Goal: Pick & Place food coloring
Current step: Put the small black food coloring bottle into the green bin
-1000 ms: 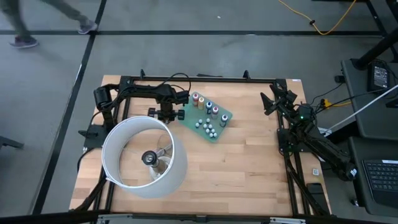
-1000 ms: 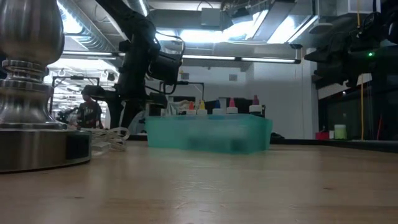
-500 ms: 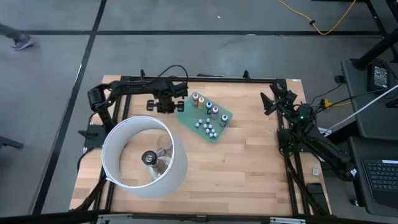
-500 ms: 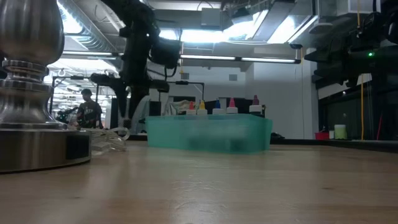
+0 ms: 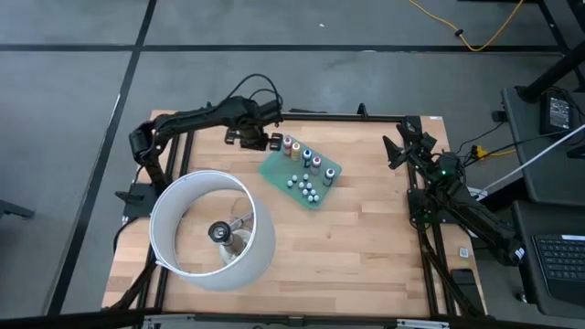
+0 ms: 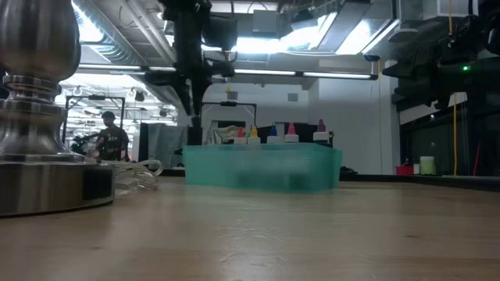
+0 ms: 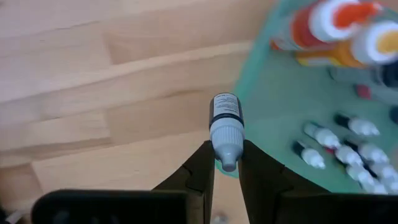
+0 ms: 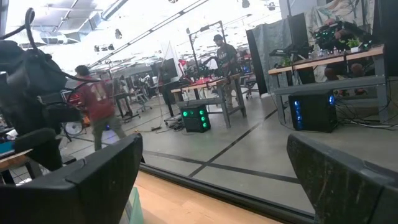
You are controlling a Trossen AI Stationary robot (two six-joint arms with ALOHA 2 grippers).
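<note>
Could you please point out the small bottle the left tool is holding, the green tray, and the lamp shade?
Small grey-capped bottle (image 7: 225,127), left wrist view, its body.
Flat green tray (image 5: 274,171), high view, bare corner.
White round lamp shade (image 5: 262,239), high view, outer wall.

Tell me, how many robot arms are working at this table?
2. The left arm reaches to the green tray's edge, the left gripper shut on a small grey-capped bottle. The right arm waits at the table's right side, right gripper open. No others show.
</note>
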